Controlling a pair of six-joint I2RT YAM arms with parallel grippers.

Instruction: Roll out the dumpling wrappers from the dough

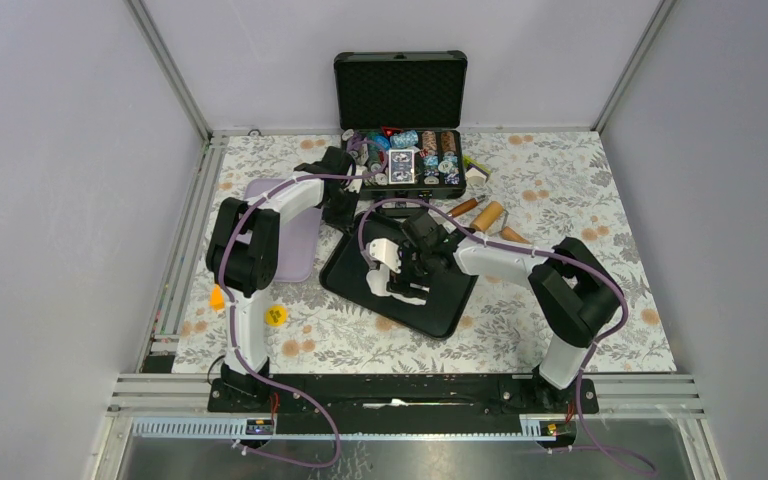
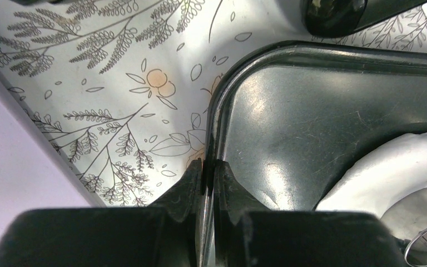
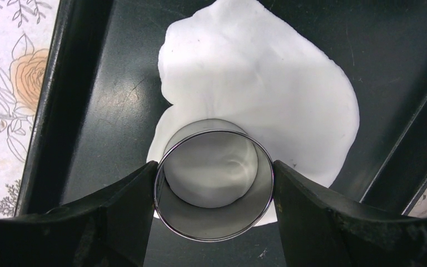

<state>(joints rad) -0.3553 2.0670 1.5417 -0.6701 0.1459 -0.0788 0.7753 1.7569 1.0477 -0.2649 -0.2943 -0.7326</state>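
Note:
A flat, irregular sheet of white dough (image 3: pixel 267 78) lies in the black tray (image 3: pixel 111 111). My right gripper (image 3: pixel 214 183) is shut on a steel ring cutter (image 3: pixel 217 222), which stands on the near edge of the dough; the dough inside the ring looks round. No loose dumpling wrapper shows. In the top view the right gripper (image 1: pixel 405 278) hides most of the dough. My left gripper (image 2: pixel 208 172) is shut on the tray's rim (image 2: pixel 217 128) at its far left corner. An edge of the dough (image 2: pixel 389 172) shows in the left wrist view.
A lilac board (image 1: pixel 295 235) lies left of the tray (image 1: pixel 450 300). A wooden rolling pin (image 1: pixel 488 215) lies behind the tray, on the right. An open black case of poker chips (image 1: pixel 405 160) stands at the back. A yellow piece (image 1: pixel 275 316) and an orange piece (image 1: pixel 217 297) lie front left.

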